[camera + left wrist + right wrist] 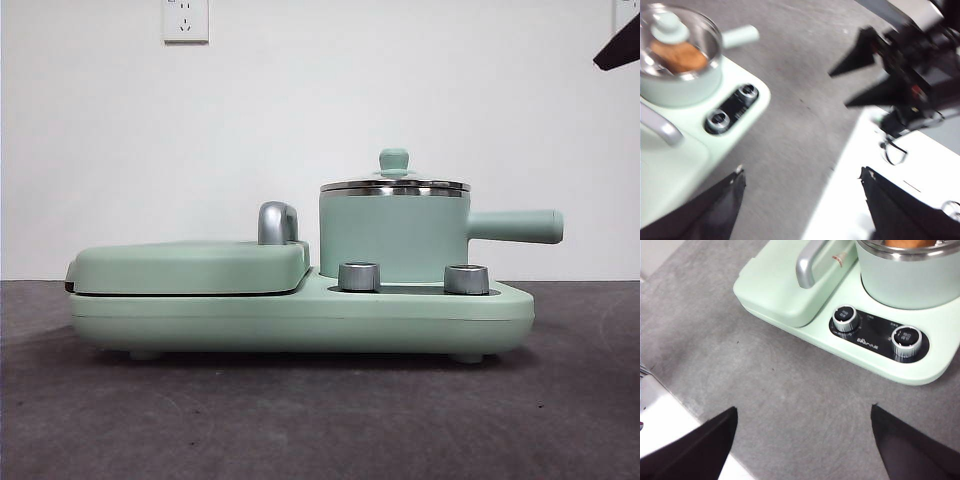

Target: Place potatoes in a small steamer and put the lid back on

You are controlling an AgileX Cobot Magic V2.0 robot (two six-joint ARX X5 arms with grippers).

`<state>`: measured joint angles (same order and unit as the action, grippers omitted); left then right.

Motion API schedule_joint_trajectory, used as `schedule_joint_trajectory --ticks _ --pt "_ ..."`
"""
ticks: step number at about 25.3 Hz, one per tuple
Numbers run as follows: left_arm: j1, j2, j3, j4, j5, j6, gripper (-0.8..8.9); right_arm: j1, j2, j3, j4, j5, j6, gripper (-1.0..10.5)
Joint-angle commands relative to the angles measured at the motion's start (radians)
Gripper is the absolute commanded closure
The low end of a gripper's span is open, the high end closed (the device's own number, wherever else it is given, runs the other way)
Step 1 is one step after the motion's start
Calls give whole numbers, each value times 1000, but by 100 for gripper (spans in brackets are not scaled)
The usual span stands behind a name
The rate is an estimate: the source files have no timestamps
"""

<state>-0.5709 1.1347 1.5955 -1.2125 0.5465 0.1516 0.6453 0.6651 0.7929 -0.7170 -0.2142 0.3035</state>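
Note:
The mint-green steamer [395, 235] stands on the right of the appliance base, its side handle [515, 226] pointing right. The glass lid [395, 186] with its green knob [394, 160] sits on the pot. In the left wrist view the orange-brown potato [680, 56] shows through the lid [670, 27], inside the pot [680, 87]. My left gripper [802, 170] is open and empty, above the grey mat and away from the pot. My right gripper [803, 409] is open and empty, over the mat in front of the pot [910, 280].
The flat griddle cover [190, 265] with its chrome handle [278, 222] fills the base's left half. Two steel dials [359, 276] [466, 279] sit below the pot. A black arm tip [618, 45] shows at the top right corner. A white surface [865, 175] borders the grey mat.

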Motion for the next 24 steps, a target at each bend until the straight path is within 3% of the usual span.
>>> schedule_joint_trajectory --ticks 1,8,15,16,17,18,19,24 --pt "-5 -95 -89 2 8 -34 453 7 6 5 23 -4 -24 523" --pt "-1 -320 -347 189 -12 -154 453 7 6 5 40 -40 -35 522" --pt "4 -436 -555 436 -181 -299 478 7 6 5 40 -49 -44 523" --pt "4 -437 -567 440 -191 -303 527 7 6 5 40 -49 -44 557" --pt "4 -437 -571 437 -190 -303 638 7 6 5 39 -51 -45 664" --pt "4 -436 -571 427 -190 -295 825 7 6 5 37 -51 -52 869" --pt "4 -435 -571 423 -190 -295 786 7 6 5 37 -51 -56 946" --pt "4 -430 -571 421 -190 -299 807 7 6 5 42 -47 -53 928"
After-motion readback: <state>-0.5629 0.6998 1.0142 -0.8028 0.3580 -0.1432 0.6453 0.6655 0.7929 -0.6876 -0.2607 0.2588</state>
